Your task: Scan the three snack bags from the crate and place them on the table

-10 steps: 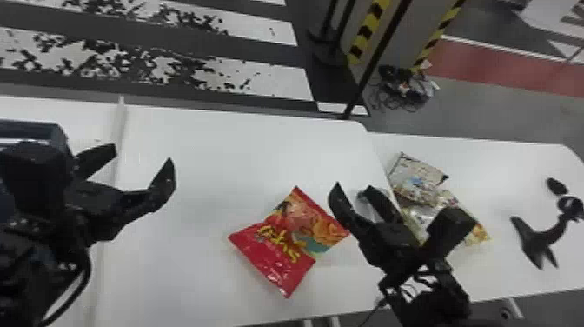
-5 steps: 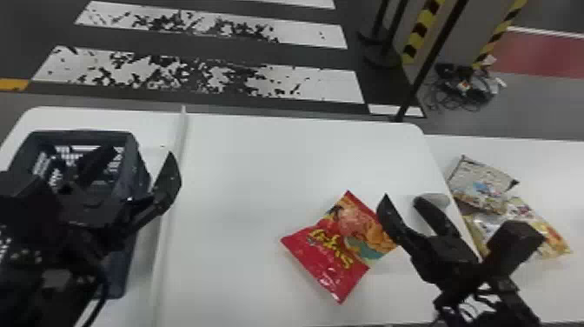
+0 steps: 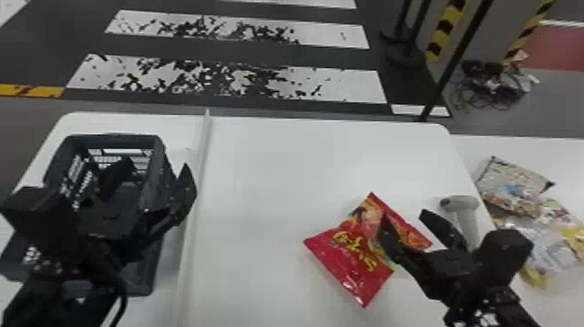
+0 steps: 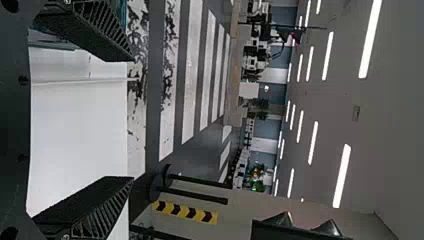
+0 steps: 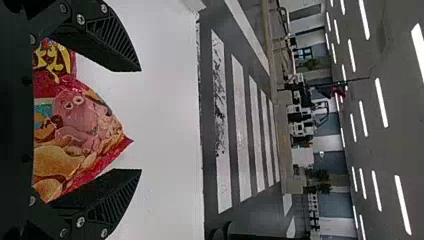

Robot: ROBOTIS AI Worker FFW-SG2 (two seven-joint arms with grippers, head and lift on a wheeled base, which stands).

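Over the dark crate (image 3: 159, 150) at the left, my left gripper (image 3: 158, 167) stands open; the left wrist view has the gripper (image 4: 132, 119) with its fingers wide apart. My right gripper (image 3: 406, 215), also open, is above the right corner of a red snack bag (image 3: 347, 256) lying flat on the white table. In the right wrist view, the bag (image 5: 75, 120) lies beyond the spread gripper (image 5: 140, 120). Two more snack bags, one whitish (image 3: 512, 185) and one yellow and clear (image 3: 547, 248), rest on the right-hand table. The light grey scanner (image 3: 467, 217) is behind the right gripper.
A raised white divider (image 3: 195, 195) runs along the table (image 3: 260, 174) between crate and red bag. A thin black pole (image 3: 452, 65) rises past the table's far right corner. Cables (image 3: 491, 85) lie on the floor behind.
The head view has swung left, bringing the whole crate into sight and shifting the table and bags rightward. Both grippers remain open.
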